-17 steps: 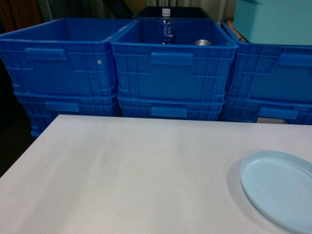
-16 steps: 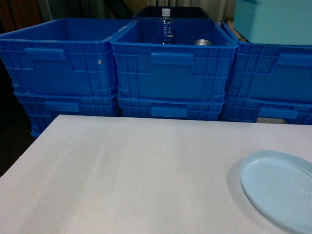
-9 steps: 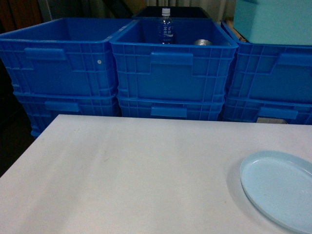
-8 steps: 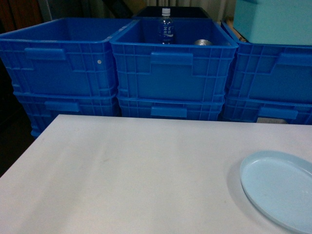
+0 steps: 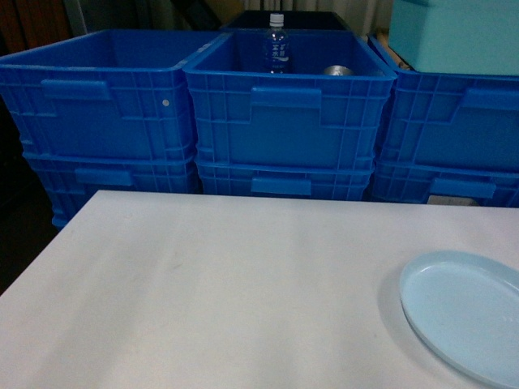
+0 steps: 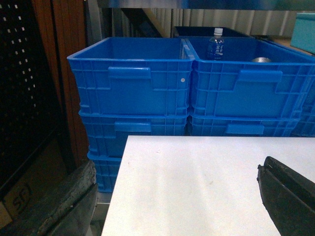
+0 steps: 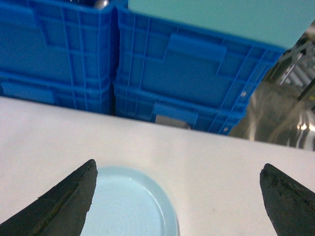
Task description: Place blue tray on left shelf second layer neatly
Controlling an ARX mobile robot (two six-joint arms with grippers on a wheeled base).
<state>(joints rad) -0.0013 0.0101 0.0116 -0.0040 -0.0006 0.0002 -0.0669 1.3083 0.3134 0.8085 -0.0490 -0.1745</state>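
The blue tray (image 5: 466, 312) is a pale blue shallow dish lying flat on the white table (image 5: 227, 284) at its near right, cut off by the frame edge. In the right wrist view the blue tray (image 7: 125, 206) lies under the left finger of my right gripper (image 7: 178, 167), which hovers open above the table with nothing between its fingers. My left gripper (image 6: 177, 169) is open and empty over the table's left part. Neither gripper shows in the head view. A shiny steel rail (image 6: 197, 3) crosses above the crates; I cannot tell whether it belongs to the left shelf.
Stacked dark-blue ribbed crates (image 5: 288, 113) line the table's far edge. The middle one holds a water bottle (image 5: 276, 44) and a metal can (image 5: 339, 70). A teal box (image 5: 454, 32) sits on the right crate. A dark perforated panel (image 6: 24, 88) stands left of the table.
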